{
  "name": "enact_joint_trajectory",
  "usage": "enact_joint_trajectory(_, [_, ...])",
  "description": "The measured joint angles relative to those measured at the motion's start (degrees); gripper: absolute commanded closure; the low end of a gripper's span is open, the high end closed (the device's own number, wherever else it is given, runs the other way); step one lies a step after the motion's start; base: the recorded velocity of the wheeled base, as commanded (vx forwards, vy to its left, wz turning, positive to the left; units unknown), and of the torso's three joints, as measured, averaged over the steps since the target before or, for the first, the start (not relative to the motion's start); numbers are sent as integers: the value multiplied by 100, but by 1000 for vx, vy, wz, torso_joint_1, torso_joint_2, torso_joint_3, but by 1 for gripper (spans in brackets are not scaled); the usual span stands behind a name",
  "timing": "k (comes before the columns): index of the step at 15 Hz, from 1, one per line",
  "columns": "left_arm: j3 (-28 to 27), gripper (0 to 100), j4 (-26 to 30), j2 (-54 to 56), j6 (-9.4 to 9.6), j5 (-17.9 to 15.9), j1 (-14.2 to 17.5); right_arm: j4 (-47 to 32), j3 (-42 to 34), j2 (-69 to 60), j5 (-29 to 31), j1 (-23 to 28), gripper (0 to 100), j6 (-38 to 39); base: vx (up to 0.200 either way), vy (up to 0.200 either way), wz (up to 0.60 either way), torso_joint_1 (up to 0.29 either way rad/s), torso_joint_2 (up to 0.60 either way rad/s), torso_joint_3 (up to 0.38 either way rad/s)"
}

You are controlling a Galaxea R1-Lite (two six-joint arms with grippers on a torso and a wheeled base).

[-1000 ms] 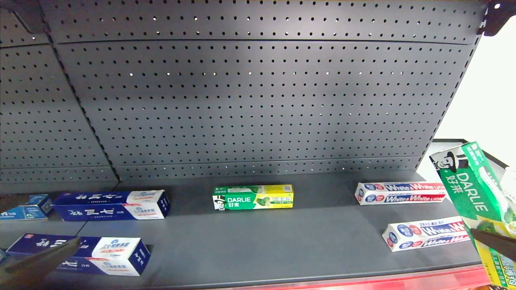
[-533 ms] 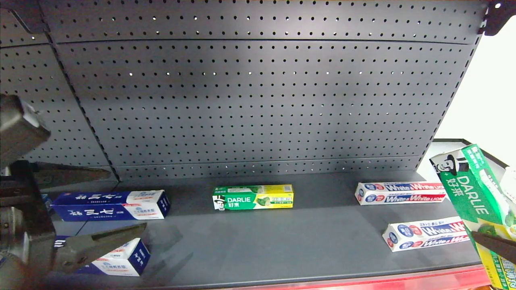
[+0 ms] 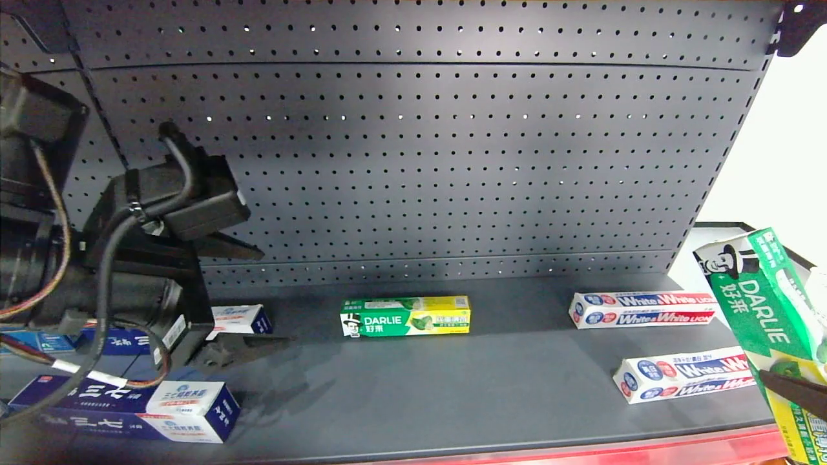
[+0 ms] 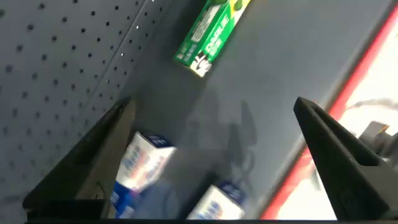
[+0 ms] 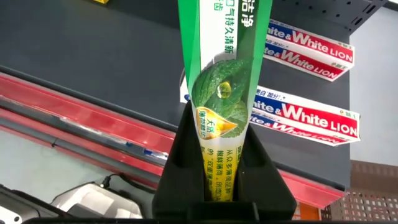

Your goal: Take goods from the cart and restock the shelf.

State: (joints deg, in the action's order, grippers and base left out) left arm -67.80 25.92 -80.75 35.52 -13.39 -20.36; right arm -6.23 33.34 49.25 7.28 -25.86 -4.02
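My right gripper [image 3: 793, 387] is shut on a green toothpaste box [image 3: 762, 310], held tilted at the right end of the shelf [image 3: 484, 381]; in the right wrist view the box [image 5: 224, 62] stands up between the jaws of the gripper [image 5: 221, 124]. A matching green box [image 3: 405, 316] lies mid-shelf near the back. My left gripper [image 3: 274, 298] hangs open and empty above the shelf's left part, just over two blue toothpaste boxes [image 3: 194, 410] [image 3: 239, 318]. From the left wrist, the gripper [image 4: 212, 102] frames the green box [image 4: 208, 31] farther off.
Two white-and-red toothpaste boxes [image 3: 641, 309] [image 3: 681, 374] lie at the right of the shelf, below the held box. A perforated back panel [image 3: 420, 161] closes the rear. A red strip [image 3: 646, 449] runs along the front edge. Bare shelf lies between the green and white boxes.
My left arm has come in from the lower left corner and swung right over the blue boxes, fingers open. The held green box has barely shifted.
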Motion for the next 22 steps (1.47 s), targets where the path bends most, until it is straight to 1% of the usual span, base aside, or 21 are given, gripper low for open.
enact_joint_trajectory(1, [-57, 0, -13, -174, 167, 1, 11, 0, -2, -9, 0, 1, 100, 0, 0, 0, 0, 0, 0, 0])
enact_joint_trajectory(2, [-116, 0, -94, -367, 227, -2, 13, -1, -10, -16, -2, 9, 100, 0, 0, 0, 0, 0, 0, 0])
enact_joint_trajectory(4, [-210, 0, -391, -692, 273, -29, 2, -1, -18, -35, 0, 11, 100, 0, 0, 0, 0, 0, 0, 0])
enact_joint_trajectory(5, [-251, 0, -561, -861, 396, -84, -4, -1, -27, -44, -4, 11, 100, 0, 0, 0, 0, 0, 0, 0])
enact_joint_trajectory(6, [-304, 0, -692, -1024, 563, -185, -1, 2, -40, -52, -9, 11, 100, 0, 0, 0, 0, 0, 0, 0])
enact_joint_trajectory(8, [-507, 0, -752, -1381, 870, -311, 16, -1, -112, -85, -11, 4, 100, -5, 0, 0, 0, 0, 0, 0])
enact_joint_trajectory(9, [-590, 0, -761, -1531, 952, -323, 21, -1, -140, -102, -9, 4, 100, -2, 0, 0, 0, 0, 0, 0])
enact_joint_trajectory(11, [-747, 0, -753, -1818, 1220, -328, 38, -28, -168, -165, -15, 4, 100, -7, 0, 0, 0, 0, 0, 0])
enact_joint_trajectory(13, [-914, 0, -674, -2043, 1349, -352, 63, -28, -178, -195, -63, 4, 100, -7, 0, 0, 0, 0, 0, 0])
enact_joint_trajectory(14, [-1104, 0, -474, -2159, 1423, -383, 68, -26, -178, -201, -99, 4, 100, -10, 0, 0, 0, 0, 0, 0])
enact_joint_trajectory(15, [-1334, 0, -145, -2258, 1510, -432, 62, -20, -178, -207, -110, 4, 100, -16, 0, 0, 0, 0, 0, 0])
enact_joint_trajectory(17, [-2161, 0, 835, -2520, 1741, -546, 21, -20, -178, -217, -115, 4, 100, -24, 0, 0, 0, 0, 0, 0])
enact_joint_trajectory(19, [-2972, 0, 1658, -2837, 2069, -602, -15, -20, -178, -221, -121, 4, 100, -27, 0, 0, 0, 0, 0, 0])
enact_joint_trajectory(21, [-3782, 0, 2642, -3187, 2461, -624, -34, -23, -178, -221, -121, 4, 100, -27, 0, 0, 0, 0, 0, 0])
enact_joint_trajectory(22, [-4148, 0, 3011, -3363, 2649, -634, -41, -23, -178, -221, -123, 4, 100, -27, 0, 0, 0, 0, 0, 0])
